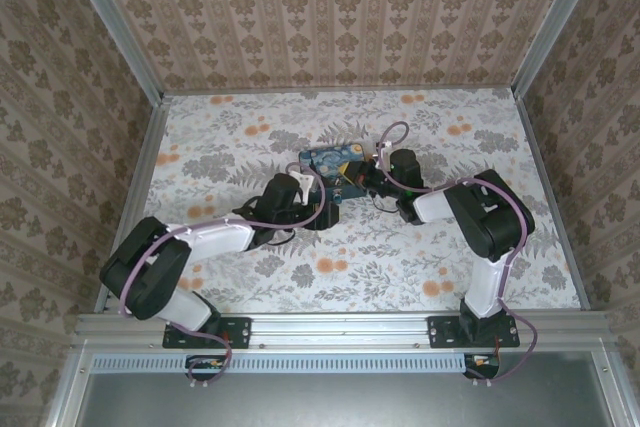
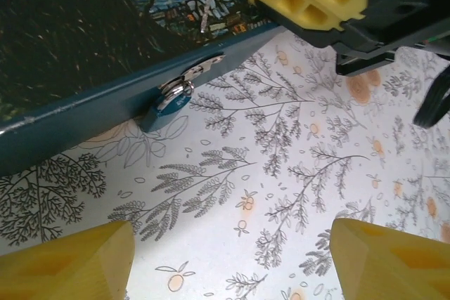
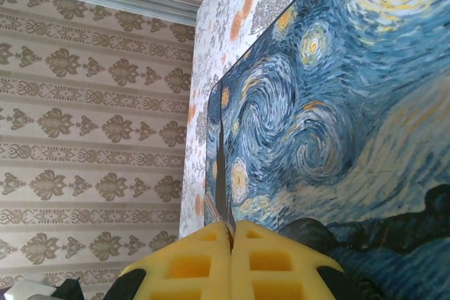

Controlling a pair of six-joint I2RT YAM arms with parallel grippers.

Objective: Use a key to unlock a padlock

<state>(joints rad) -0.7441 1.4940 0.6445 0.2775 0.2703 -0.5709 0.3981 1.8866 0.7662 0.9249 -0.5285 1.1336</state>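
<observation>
The right hand pinches the key above the box, ready for the padlock; the left hand gapes empty, facing it.

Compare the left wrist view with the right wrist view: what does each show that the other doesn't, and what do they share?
Left wrist, not right: the small metal padlock hanging on the side of the blue swirl-painted tin box, and the left gripper with fingers apart. Right wrist, not left: the patterned wallpaper wall. Shared: that box, the thin metallic key and the right gripper, fingers shut on it.
</observation>
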